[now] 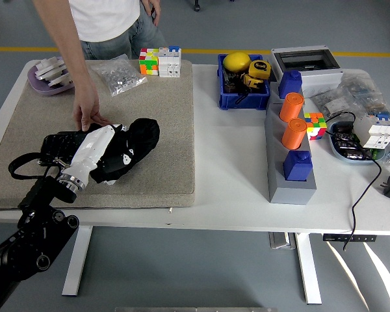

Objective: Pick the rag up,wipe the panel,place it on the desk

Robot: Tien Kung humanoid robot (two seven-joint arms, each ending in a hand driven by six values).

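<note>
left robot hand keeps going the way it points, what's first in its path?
Beyond the black rag that the left robot hand holds, bare beige mat lies up-right; the blue bin looks next, depth unclear.

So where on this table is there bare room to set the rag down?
Free: the mat between the rag and its right edge, and the white strip between mat and grey rack. Crowded: the right end around the tray, and the far edge by the blue bin.
</note>
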